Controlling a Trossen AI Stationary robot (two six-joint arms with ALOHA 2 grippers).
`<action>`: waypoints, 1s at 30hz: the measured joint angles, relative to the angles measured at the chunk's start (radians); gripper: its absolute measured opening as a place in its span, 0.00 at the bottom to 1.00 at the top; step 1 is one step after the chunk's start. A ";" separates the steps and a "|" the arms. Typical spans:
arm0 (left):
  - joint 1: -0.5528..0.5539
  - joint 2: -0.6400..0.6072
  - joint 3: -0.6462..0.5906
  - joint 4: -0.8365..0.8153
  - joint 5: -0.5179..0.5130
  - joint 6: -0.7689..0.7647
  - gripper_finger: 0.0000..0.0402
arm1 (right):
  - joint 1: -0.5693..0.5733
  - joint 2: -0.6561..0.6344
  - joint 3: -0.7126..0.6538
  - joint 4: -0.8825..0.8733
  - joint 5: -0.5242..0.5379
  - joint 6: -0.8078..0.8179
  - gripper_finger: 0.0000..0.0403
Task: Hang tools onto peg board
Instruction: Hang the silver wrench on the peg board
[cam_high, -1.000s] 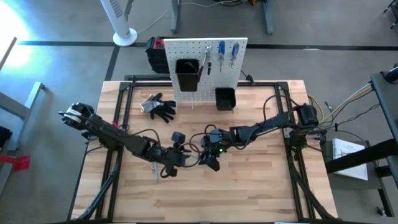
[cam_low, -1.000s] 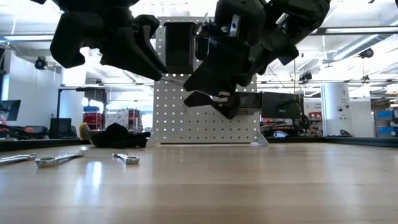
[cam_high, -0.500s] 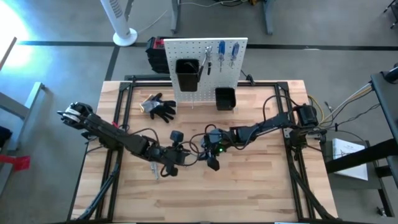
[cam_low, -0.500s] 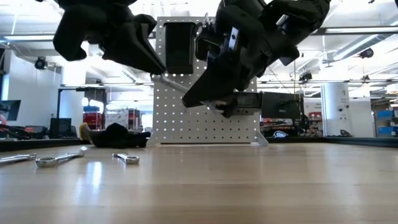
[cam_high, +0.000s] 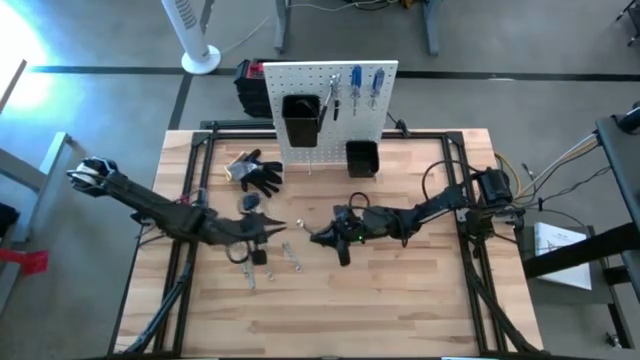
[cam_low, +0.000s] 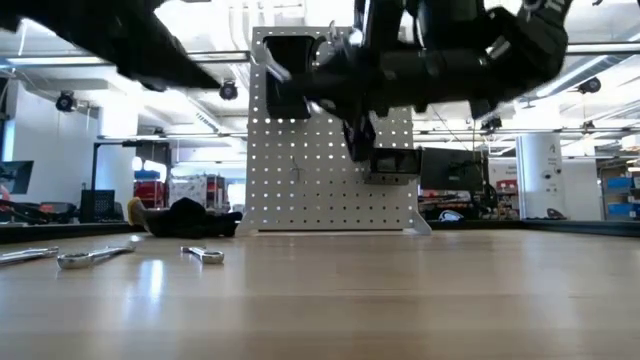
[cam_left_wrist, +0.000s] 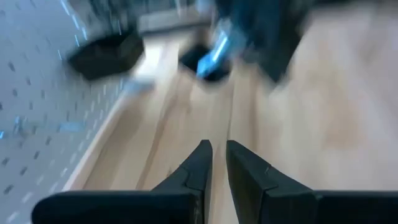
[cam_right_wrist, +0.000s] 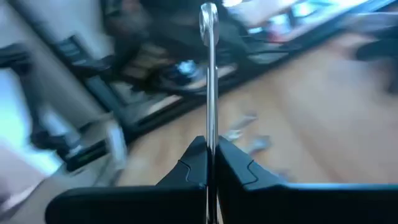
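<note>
My right gripper (cam_right_wrist: 211, 163) clamps a wrench (cam_right_wrist: 209, 74), left gripper (cam_left_wrist: 217, 163) nearly closed, empty; wrenches (cam_high: 270, 260) wait at the peg board (cam_high: 330, 110)'s seven o'clock.

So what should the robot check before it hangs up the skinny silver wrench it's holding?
1. Right gripper shut on the slim silver wrench: ok.
2. Wrench lifted off the light wooden table: ok.
3. Left gripper holding nothing: ok.
4. Upright white peg board standing: ok.
5. Free peg for the wrench: cannot tell.
6. More silver wrenches waiting on the table: ok.
</note>
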 joint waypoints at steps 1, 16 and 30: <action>-0.002 -0.034 -0.039 0.073 0.000 -0.002 0.09 | -0.002 0.001 -0.010 -0.004 0.034 0.011 0.00; -0.001 -0.095 -0.256 0.474 -0.059 -0.025 0.10 | 0.012 0.242 -0.017 0.473 0.341 0.137 0.00; -0.001 -0.026 -0.256 0.486 -0.061 -0.028 0.10 | -0.066 0.461 0.113 0.528 0.403 0.234 0.00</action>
